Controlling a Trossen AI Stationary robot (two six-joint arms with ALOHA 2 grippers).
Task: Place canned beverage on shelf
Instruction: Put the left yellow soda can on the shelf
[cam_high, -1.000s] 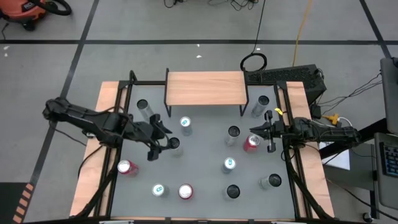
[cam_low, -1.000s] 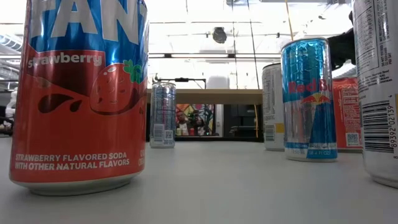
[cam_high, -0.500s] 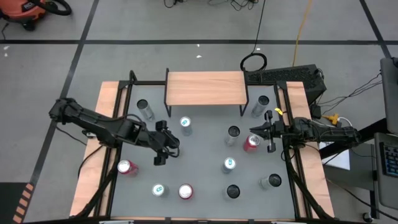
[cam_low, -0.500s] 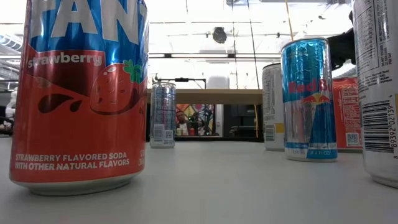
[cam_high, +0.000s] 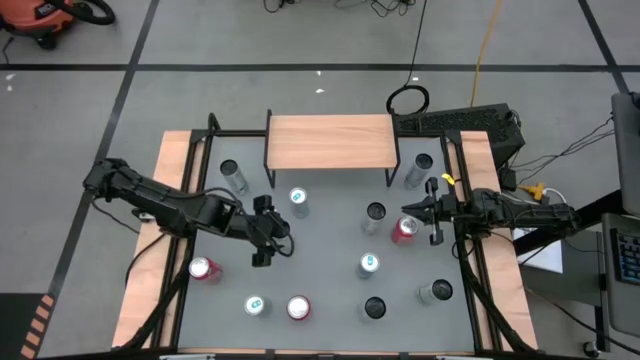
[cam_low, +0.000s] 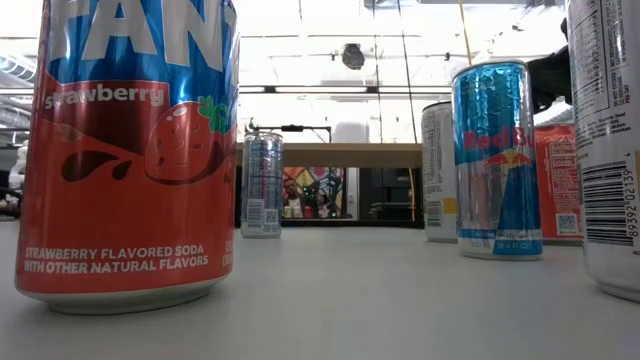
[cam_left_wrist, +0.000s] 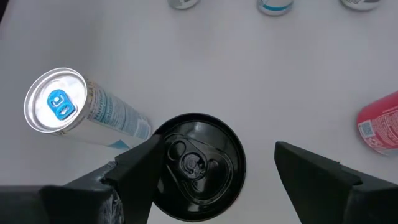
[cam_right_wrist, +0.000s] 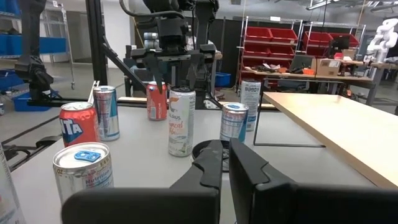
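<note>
A tall pale can with a black top (cam_left_wrist: 196, 165) stands upright on the grey table near its middle, also seen in the right wrist view (cam_right_wrist: 181, 124). My left gripper (cam_left_wrist: 214, 155) hangs open over it, slanting down, one finger (cam_left_wrist: 134, 171) at the can's rim and the other (cam_left_wrist: 314, 177) well off to the other side. Whether the near finger touches the rim does not show. The shelf (cam_high: 328, 142), a light wooden top on thin black legs, stands bare at the table's far edge. My right gripper (cam_high: 408, 209) rests shut at the table's right side.
Several other cans stand around: a blue-tabbed one (cam_high: 298, 200) just beyond my left gripper, a red one (cam_high: 203, 268) toward the near left, another red one (cam_high: 403, 230) by my right gripper, and a silver one (cam_high: 236, 177) near the shelf's left leg. Pale wooden boards (cam_high: 160, 240) flank the table.
My left gripper has moved toward the table's right and sunk toward the black-topped can, so that in the high view it now covers the can. Its fingers have stayed open. The cans have not moved.
</note>
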